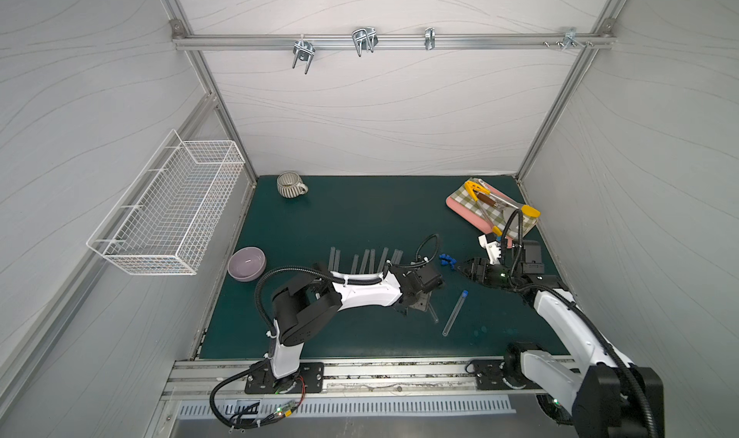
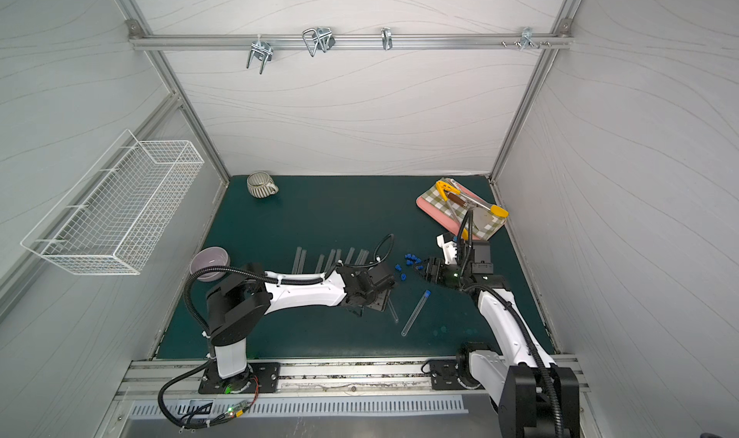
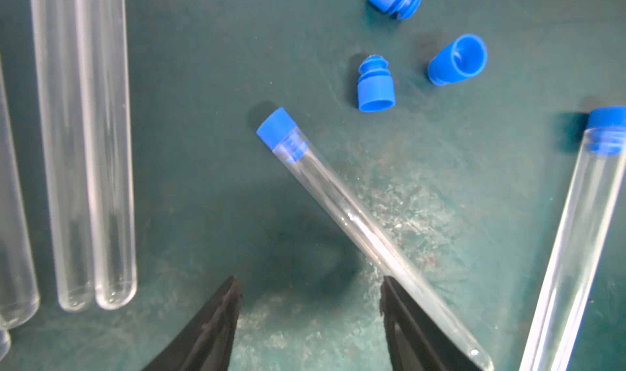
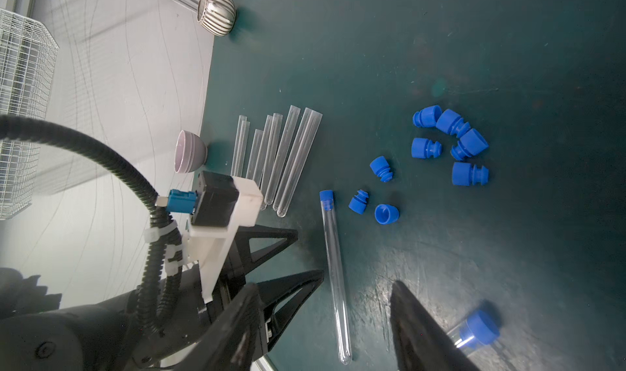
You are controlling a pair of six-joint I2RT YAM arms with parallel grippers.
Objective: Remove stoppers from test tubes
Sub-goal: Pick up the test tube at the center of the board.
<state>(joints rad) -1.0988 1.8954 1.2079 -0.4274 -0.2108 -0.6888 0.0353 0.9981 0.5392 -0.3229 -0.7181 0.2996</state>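
Claws gape empty. Left claw (image 3: 310, 279) sits beside a capped clear test tube (image 3: 342, 203), right claw (image 4: 325, 284) near loose blue plastic stoppers (image 4: 469, 174).

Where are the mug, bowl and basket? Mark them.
mug (image 1: 290, 192), in a top view: ribbed wall.
bowl (image 1: 248, 261), in a top view: bare inside.
basket (image 1: 172, 224), in a top view: wire mesh.

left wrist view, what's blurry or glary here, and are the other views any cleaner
Left wrist view: open tubes soft, middle capped tube sharp with a glare streak on its wall. Right wrist view: loose stoppers crisp, the other capped tube blurred close to the lens. In both top views the open tubes barely show against the mat.
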